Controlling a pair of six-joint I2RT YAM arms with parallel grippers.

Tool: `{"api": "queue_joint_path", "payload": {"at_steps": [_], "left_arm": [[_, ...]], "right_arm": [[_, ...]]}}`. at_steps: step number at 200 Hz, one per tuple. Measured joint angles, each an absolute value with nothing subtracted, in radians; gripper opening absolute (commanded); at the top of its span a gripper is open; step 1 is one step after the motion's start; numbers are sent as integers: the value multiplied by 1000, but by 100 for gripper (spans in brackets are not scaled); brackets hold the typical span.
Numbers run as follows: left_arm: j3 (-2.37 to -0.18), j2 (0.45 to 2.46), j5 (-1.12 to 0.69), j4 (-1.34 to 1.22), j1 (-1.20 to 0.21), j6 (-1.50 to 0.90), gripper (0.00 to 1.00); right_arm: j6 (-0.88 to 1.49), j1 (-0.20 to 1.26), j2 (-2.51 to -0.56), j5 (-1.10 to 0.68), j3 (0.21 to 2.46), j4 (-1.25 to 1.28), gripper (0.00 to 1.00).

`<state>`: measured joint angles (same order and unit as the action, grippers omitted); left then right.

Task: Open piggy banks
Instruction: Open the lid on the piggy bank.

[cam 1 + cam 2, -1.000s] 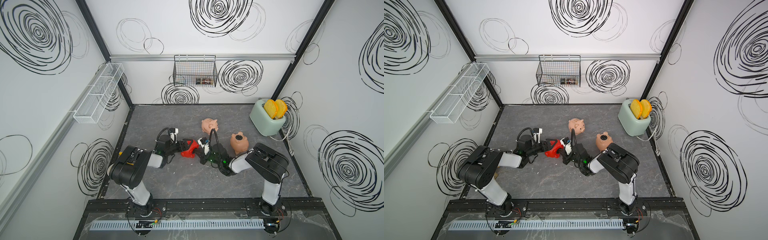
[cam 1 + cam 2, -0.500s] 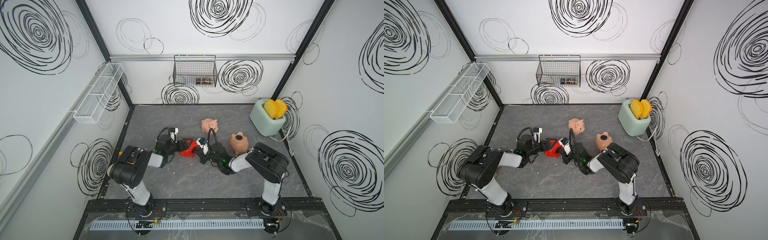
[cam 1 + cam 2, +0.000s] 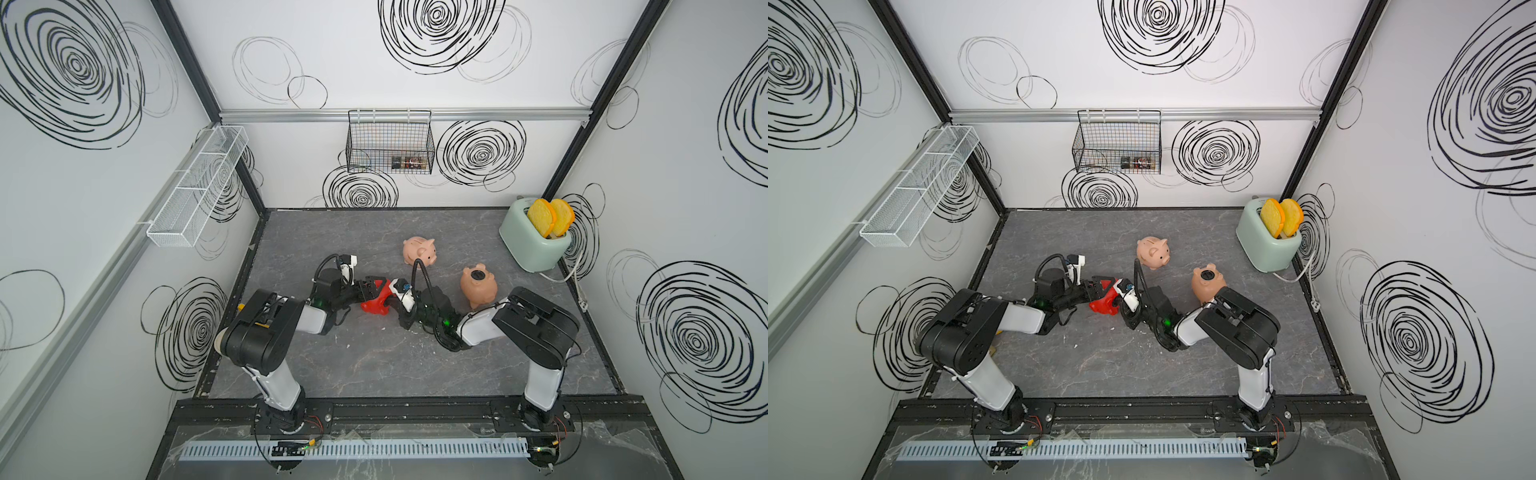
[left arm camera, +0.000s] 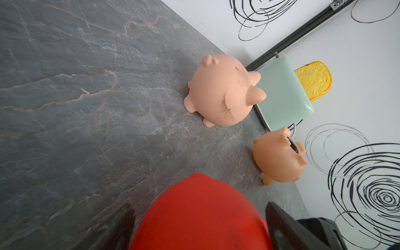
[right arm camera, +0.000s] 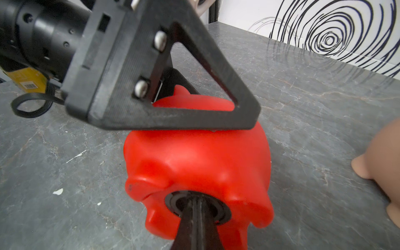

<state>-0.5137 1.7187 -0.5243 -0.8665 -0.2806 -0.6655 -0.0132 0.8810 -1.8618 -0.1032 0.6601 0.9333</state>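
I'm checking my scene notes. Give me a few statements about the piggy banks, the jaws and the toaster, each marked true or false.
1. The left gripper has its jaws around the red piggy bank. True.
2. The right gripper has its jaws wide open. False: they are shut, with the tips at the red bank's belly plug.
3. The peach-tan piggy bank lies with its black plug facing up. True.
4. The toaster is empty. False: two toast slices stand in it.
5. The pink piggy bank lies belly up. False: it stands on its feet on the table.
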Motion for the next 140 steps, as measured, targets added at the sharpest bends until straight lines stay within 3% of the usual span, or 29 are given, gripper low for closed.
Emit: {"api": "queue_joint_path", "payload": {"at_steps": [140], "left_arm": [[-514,1723,-572,-863,-294,-670,96]], "right_arm": [[-70,944,-1812,43,603,929,0]]}}
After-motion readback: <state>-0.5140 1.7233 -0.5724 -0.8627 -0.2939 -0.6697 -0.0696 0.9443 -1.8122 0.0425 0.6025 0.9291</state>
